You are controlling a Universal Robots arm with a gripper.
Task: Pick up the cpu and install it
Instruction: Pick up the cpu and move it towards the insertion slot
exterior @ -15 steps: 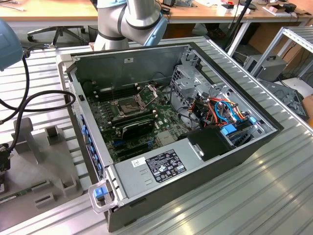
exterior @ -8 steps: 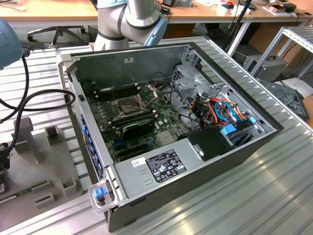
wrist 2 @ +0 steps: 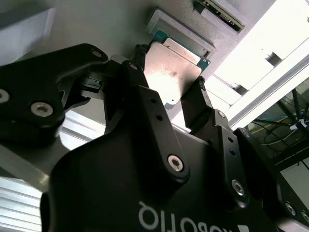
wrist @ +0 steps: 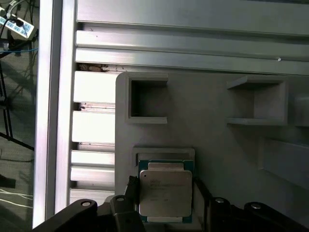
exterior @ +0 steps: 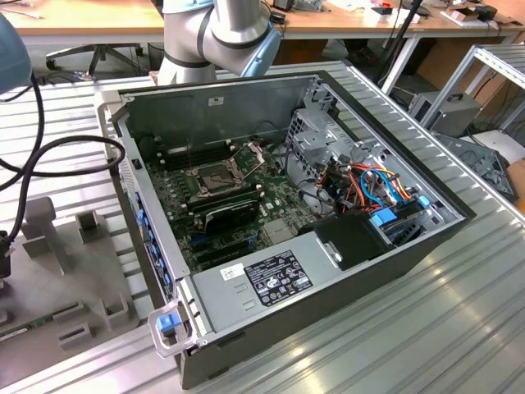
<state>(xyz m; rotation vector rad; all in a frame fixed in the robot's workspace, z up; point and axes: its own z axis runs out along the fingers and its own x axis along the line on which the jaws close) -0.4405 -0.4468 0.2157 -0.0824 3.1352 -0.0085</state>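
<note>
Opening the tool (wrist 2: 170,68) at two opposite edges of the cpu (wrist 2: 175,72). Sitting right at the pocket of a grey holder (wrist: 164,152) on the bench (wrist: 169,59).

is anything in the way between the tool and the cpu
Nothing visible. In both wrist views the black tool sits right at the small flat square grey-tan cpu on the grey plastic holder.

Open computer case (exterior: 394,263) on metal table (exterior: 459,345), silver socket (exterior: 215,176) inside, grey fixture (exterior: 74,271) beside, arm (exterior: 221,33) behind.
</note>
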